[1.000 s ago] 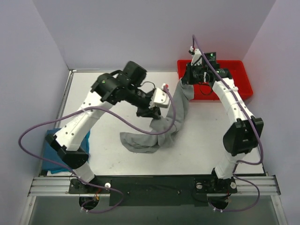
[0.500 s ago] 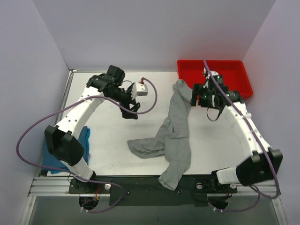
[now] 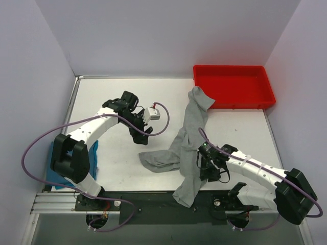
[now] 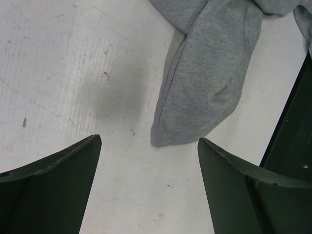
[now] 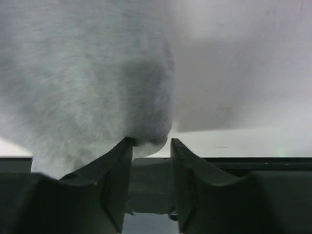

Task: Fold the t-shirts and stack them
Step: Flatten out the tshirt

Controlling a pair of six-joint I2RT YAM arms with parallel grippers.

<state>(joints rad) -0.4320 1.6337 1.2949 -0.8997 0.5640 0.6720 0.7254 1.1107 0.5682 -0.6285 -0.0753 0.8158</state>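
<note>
The grey t-shirt lies bunched in a long strip, from beside the red tray down to the table's front edge, where its end hangs over the rail. One fold spreads left at mid-table. My left gripper hovers left of it, open and empty; in the left wrist view the left gripper faces a corner of the grey t-shirt. My right gripper is against the strip's lower part. In the right wrist view the right gripper has its jaws apart, with the grey t-shirt bulging at the tips. The teal t-shirt lies at the near left, partly under my left arm.
The red tray stands at the back right, and nothing shows inside it. The black front rail runs along the near edge and also shows as the front rail in the left wrist view. Purple walls close in both sides.
Both grippers let go of the grey t-shirt, which dropped into a long strip. My right arm swung from the tray down to the front edge. My left arm drew back and lower.
</note>
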